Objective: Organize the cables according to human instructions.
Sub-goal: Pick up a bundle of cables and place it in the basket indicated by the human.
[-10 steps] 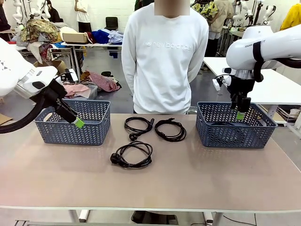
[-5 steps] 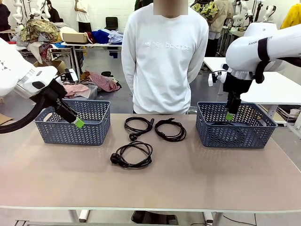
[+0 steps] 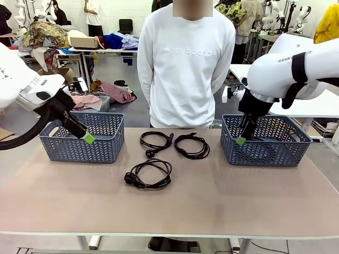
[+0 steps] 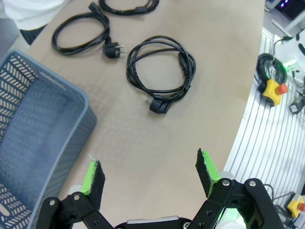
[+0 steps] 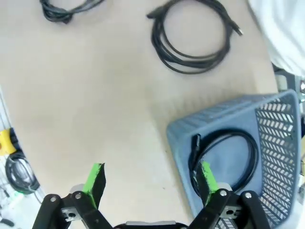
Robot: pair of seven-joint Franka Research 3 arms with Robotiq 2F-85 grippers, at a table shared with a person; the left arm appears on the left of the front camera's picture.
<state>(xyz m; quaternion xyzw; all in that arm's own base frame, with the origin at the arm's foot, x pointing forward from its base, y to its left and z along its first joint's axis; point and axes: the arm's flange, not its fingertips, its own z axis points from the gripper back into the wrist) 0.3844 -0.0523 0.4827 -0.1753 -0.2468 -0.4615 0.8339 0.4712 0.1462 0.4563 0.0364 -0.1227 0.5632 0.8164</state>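
- Here, closest to me, my left claw (image 4: 148,167) hangs wide and empty over the desk (image 3: 212,206), just beside the near corner of the left basket (image 3: 79,148). I judge it is waiting there to be told which cord to take.
- My right claw (image 5: 150,171) is wide too and holds nothing. It hovers at the near left corner of the right basket (image 3: 265,153), where one coiled cable (image 5: 224,152) lies flat on the bottom, sorted, I take it.
- Three more cables lie loose on the desk between the baskets. The nearest coil (image 3: 150,174) sits alone, its plug at its left side.
- Behind it the left coil (image 3: 155,141) and the right coil (image 3: 192,145) lie side by side, near each other but apart.
- What I see of the left basket's inside is bare.
- The desk top is plain, matt and beige, so thin cords lying flat may be awkward to pinch.
- Past the far edge a person (image 3: 185,69) in a white sweatshirt stands facing me, arms behind the back.
- Farther off, tables (image 3: 95,42) heaped with cloth stand at the left.
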